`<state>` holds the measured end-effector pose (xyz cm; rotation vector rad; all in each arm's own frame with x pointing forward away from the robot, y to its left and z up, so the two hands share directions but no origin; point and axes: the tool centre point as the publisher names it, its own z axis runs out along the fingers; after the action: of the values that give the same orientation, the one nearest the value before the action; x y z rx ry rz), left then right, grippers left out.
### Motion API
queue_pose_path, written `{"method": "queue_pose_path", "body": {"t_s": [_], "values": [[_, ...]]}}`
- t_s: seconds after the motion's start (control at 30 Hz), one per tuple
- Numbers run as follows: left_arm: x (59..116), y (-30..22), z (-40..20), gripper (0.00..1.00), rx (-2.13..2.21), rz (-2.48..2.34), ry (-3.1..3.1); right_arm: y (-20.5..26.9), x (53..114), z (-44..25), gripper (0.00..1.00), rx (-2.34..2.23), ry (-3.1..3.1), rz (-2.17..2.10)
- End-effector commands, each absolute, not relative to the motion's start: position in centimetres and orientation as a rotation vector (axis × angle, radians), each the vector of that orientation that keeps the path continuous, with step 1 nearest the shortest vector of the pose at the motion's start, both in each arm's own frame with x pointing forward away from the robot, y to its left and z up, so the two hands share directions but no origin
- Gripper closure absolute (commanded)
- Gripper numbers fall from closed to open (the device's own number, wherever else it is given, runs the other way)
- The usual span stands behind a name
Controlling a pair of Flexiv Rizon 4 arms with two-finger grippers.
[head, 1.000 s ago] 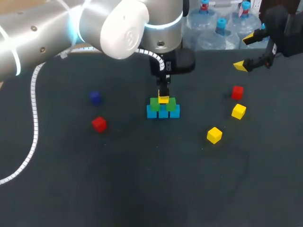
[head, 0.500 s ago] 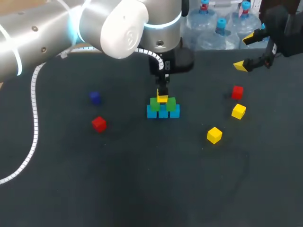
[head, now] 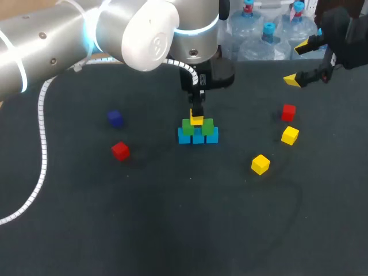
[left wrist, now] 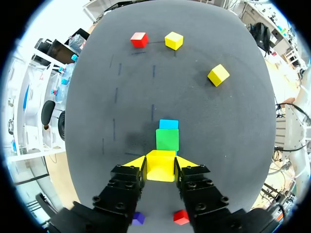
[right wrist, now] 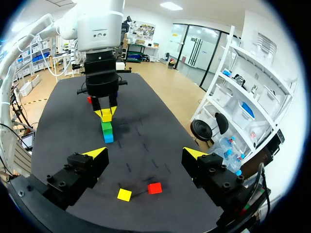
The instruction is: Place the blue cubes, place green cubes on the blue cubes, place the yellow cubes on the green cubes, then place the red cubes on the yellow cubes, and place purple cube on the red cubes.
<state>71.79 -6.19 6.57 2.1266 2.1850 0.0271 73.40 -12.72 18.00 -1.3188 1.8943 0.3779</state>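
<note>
Three blue cubes (head: 198,138) sit in a row mid-table, with two green cubes (head: 188,126) on top of them. My left gripper (head: 197,117) points straight down over this stack and is shut on a yellow cube (head: 198,121), held at the top of the green cubes. In the left wrist view the yellow cube (left wrist: 161,166) is pinched between both fingers, with a green cube (left wrist: 167,140) and a blue cube (left wrist: 168,124) just ahead. My right gripper (head: 300,63) hangs open and empty at the far right, well above the table.
Loose cubes lie around the stack. To the right are a red cube (head: 288,112) and two yellow cubes (head: 290,135) (head: 260,164). To the left are a purple cube (head: 115,118) and a red cube (head: 120,150). The left arm's white cable (head: 41,144) trails over the table's left side.
The left gripper and its yellow cube have shifted very slightly over the green cubes. The right arm and the loose cubes have not moved.
</note>
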Motion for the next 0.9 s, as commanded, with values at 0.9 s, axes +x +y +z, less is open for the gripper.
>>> {"method": "queue_pose_path", "body": {"t_s": [0.9], "values": [[71.9, -6.69, 6.5, 1.0, 2.131, 0.009, 2.177, -12.69, 73.45, 17.95, 0.0, -1.319, 1.893, 0.379]]}}
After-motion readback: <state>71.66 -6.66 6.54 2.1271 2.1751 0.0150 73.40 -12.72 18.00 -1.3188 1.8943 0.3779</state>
